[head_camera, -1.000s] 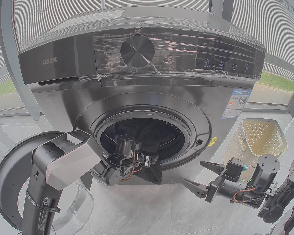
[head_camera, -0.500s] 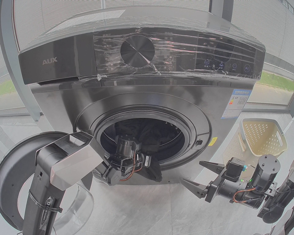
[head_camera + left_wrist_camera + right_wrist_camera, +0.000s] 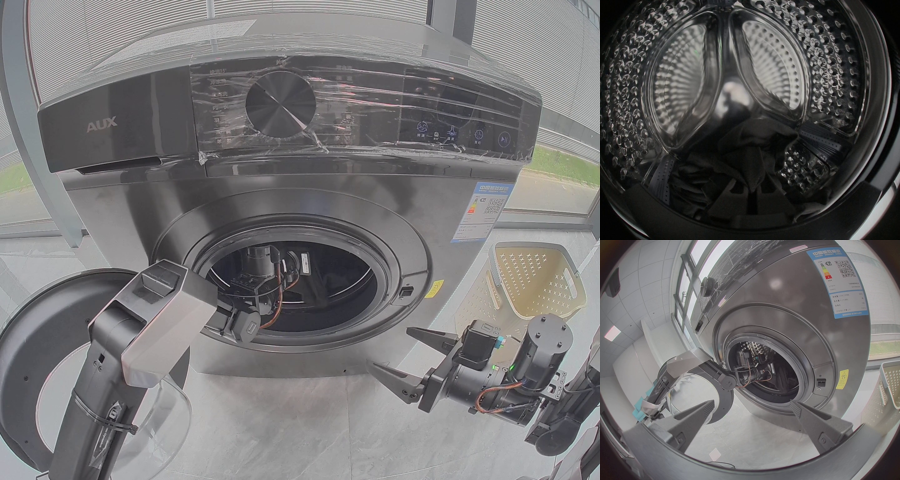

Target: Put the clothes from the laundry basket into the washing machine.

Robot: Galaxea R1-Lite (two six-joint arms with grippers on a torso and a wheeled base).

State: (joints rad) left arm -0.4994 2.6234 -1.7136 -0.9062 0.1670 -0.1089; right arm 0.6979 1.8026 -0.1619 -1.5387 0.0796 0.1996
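Moved: the left arm [image 3: 156, 319] has lifted from the lower lip of the opening and pushed deep into the drum [image 3: 837, 62]. The dark cloth that hung over that lip is gone from it. The right arm and the basket have stayed put.
Clothes: a dark heap [image 3: 747, 156] lies at the bottom of the drum, well behind the door seal, so nothing trails out to catch when the door shuts.
Left gripper: it sits inside the washing machine [image 3: 300, 187], past the rim [image 3: 299, 267]. The drum is dark, but its fingers are nearly closed on a fold of dark cloth.
Right gripper: it hangs low in front of the machine's right side, above the floor [image 3: 300, 425], with its fingers spread wide and nothing between them [image 3: 406, 361]. My judgement is that it waits there to stay out of the left arm's path.
Laundry basket: it stands tilted beside the machine's right flank [image 3: 537, 275]; the inside that shows is bare.
Door: it is swung fully open to the left [image 3: 31, 350], behind the left arm, so the opening is free.
Stage: by the look of it, loading is nearly done.
Risk: cloth could snag on the gripper and be dragged back over the lip as it withdraws.
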